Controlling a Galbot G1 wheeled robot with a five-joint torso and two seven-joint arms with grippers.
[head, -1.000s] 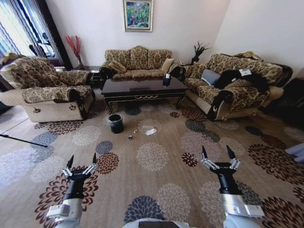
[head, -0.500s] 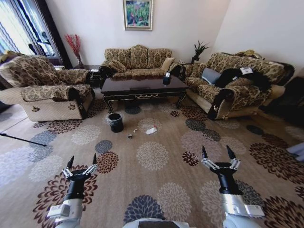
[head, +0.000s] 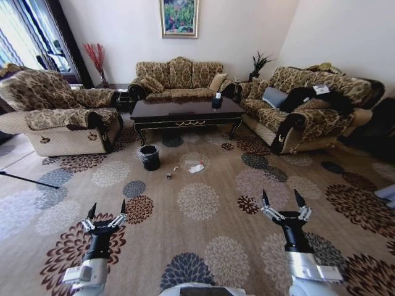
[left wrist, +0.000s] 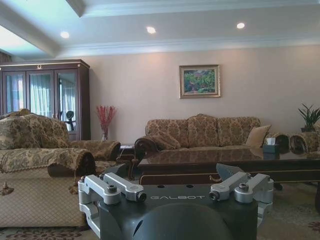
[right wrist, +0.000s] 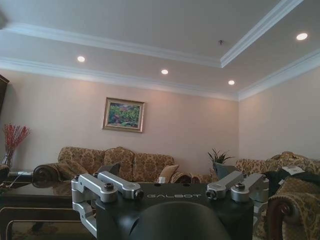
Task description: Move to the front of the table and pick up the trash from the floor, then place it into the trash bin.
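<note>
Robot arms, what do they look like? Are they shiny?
Each arm is black near the end with a shiny silver cuff lower down. The left pincer and right pincer each have two pointed black fingers on silver metal links. The wrist views show white "GALBOT" lettering on the black body.

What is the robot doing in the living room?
It is out on the floor, some way in front of the table. The left gripper and the right gripper are held out low in front, both open and empty. The trash lies on the carpet by the trash bin, nothing picked up yet.
</note>
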